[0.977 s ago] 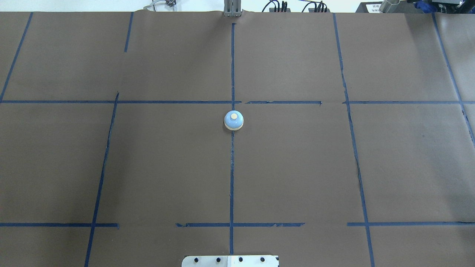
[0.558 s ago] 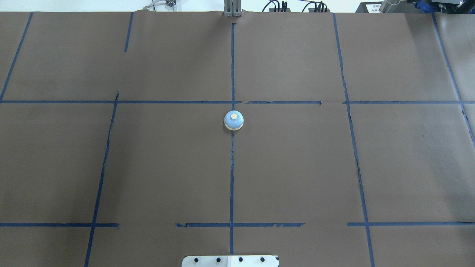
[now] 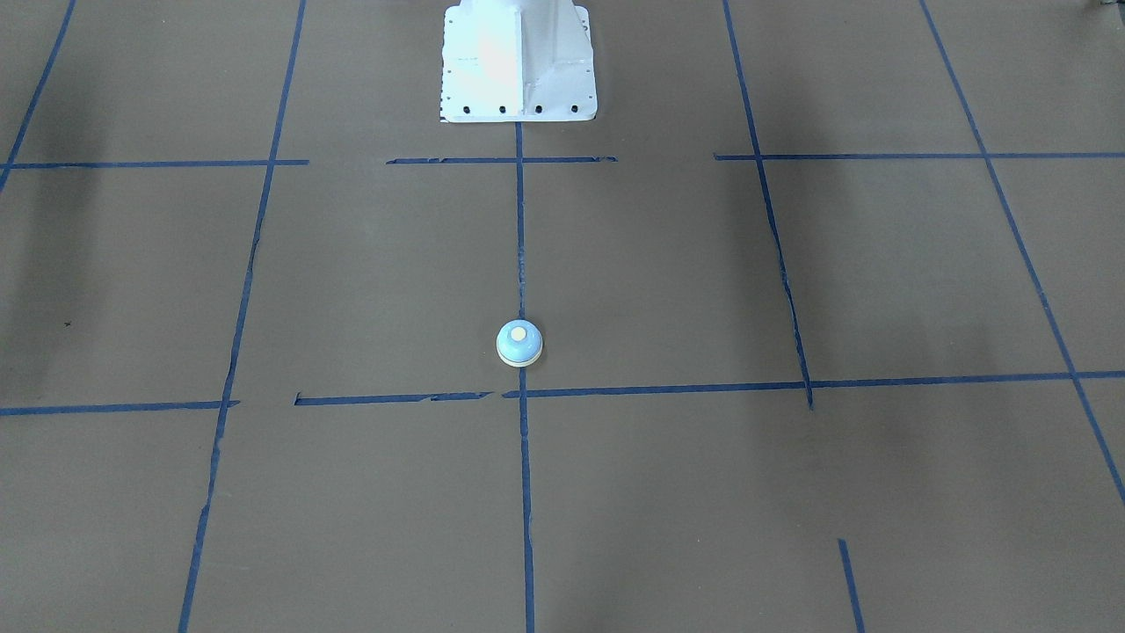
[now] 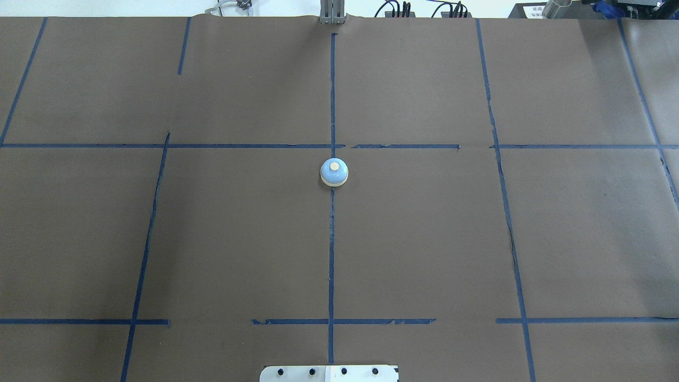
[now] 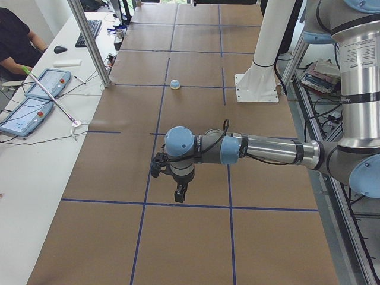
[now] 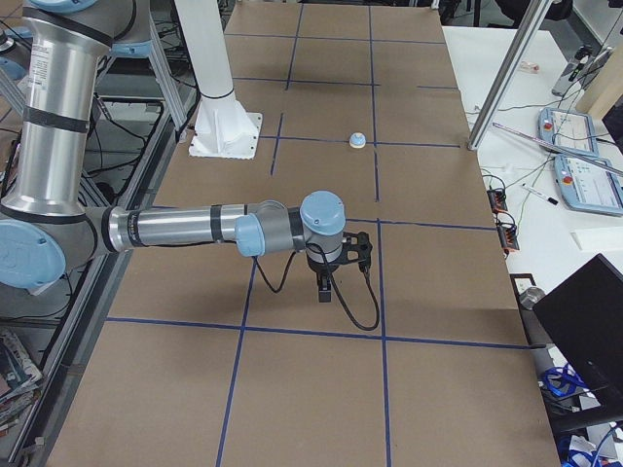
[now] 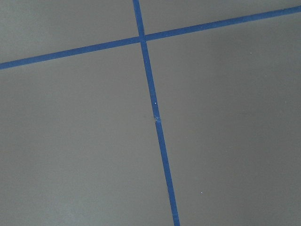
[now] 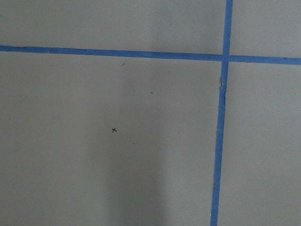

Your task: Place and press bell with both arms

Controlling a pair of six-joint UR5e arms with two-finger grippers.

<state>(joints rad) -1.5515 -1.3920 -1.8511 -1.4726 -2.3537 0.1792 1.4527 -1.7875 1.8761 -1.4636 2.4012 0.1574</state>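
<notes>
Bell unmoved; side views alone show arms.

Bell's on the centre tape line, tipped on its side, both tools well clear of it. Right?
Not tipped: the bell stands upright, cream button on top, per the overhead exterior view. Rest holds: it sits on the centre tape line, with the left tool and right tool clear of it.

The brown tabletop fills the frame, marked by two blue strips. The long tape line runs from top edge to bottom edge, slanting rightward. The other tape line crosses it near the top, rising toward the right. A small nick shows midway along the long tape line.
</notes>
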